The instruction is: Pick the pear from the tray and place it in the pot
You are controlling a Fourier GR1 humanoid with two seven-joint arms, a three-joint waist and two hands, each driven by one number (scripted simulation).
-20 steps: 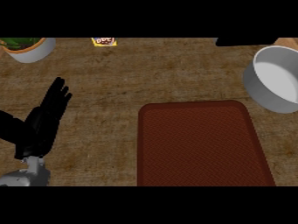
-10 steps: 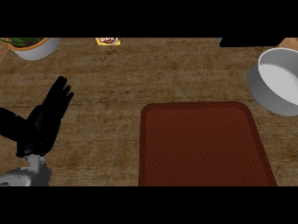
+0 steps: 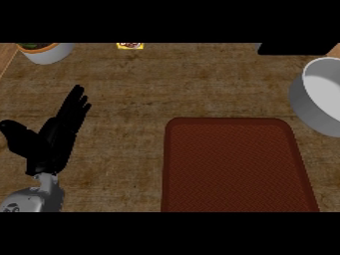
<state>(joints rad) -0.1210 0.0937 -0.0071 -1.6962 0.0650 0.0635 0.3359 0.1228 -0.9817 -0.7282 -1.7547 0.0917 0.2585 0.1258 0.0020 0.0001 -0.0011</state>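
Black left hand (image 3: 51,142) low at the left, fingers straight and spread, holding nothing; seemingly parked clear of the work. Beside it, rust-brown rectangular tray (image 3: 235,169) flat on the brown worktop (image 3: 165,84), bare: no pear visible anywhere. Right hand out of view, perhaps carrying it. Farther right, round grey pot (image 3: 306,105), mouth up to receive fruit.

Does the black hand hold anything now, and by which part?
Nothing is held: the black left hand is open, fingers straight, beside the dark red rectangular tray.
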